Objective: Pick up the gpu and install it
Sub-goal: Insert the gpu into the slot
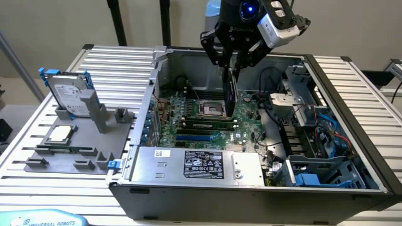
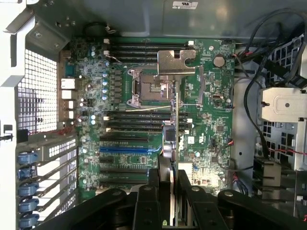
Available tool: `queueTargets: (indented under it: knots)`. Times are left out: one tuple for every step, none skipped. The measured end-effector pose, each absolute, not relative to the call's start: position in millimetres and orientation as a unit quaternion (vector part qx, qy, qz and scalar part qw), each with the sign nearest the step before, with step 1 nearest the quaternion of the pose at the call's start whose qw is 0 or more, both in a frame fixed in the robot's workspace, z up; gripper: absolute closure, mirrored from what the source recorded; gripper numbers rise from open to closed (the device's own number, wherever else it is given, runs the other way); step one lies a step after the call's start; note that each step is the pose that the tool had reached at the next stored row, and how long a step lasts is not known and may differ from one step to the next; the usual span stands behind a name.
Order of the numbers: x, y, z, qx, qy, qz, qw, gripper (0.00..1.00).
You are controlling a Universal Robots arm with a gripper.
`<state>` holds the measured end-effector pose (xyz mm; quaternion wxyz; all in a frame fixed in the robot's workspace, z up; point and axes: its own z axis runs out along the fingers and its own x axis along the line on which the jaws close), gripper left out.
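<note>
My gripper (image 1: 234,65) hangs over the open computer case (image 1: 132,141), shut on the gpu (image 1: 231,94). The card hangs upright and edge-on below the fingers, with its lower end over the green motherboard (image 1: 201,127) next to the processor socket (image 1: 212,109). In the wrist view the gripper (image 2: 170,191) clamps the gpu (image 2: 171,143), which runs as a thin line away from the fingers (image 2: 146,203). Its silver bracket (image 2: 175,62) shows at the far end, over the socket. The blue expansion slot (image 2: 129,149) lies beside the card on the motherboard (image 2: 120,96).
A grey holder (image 1: 75,155) on the exterior view's left carries the silver hard drive with blue rails (image 1: 69,96) and the square processor chip (image 1: 61,134). Inside the case, the power supply (image 1: 197,165) lies at the front, with cables and a drive cage (image 1: 308,108) on the exterior view's right.
</note>
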<state>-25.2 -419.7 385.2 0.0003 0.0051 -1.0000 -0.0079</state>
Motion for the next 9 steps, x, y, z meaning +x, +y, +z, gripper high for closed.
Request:
queueTargets:
  knots:
    - [-25.2,-419.7,384.6,0.014,-1.000,-0.008,0.000,0.73]
    - [-25.3,-419.7,384.1,0.023,-1.000,-0.008,0.000,0.73]
    - [-25.3,-419.7,383.4,0.032,-0.999,-0.008,0.000,0.73]
    - [-25.3,-419.7,382.8,0.042,-0.999,-0.008,0.001,0.73]
    - [-25.3,-419.7,382.2,0.051,-0.999,-0.008,0.001,0.73]
    - [-25.4,-419.7,381.6,0.060,-0.998,-0.008,0.001,0.73]
    - [-25.4,-419.7,381.0,0.069,-0.998,-0.008,0.001,0.73]
    - [-25.3,-419.7,380.3,0.078,-0.997,-0.008,0.001,0.73]
    - [-25.3,-419.7,379.6,0.087,-0.996,-0.008,0.001,0.73]
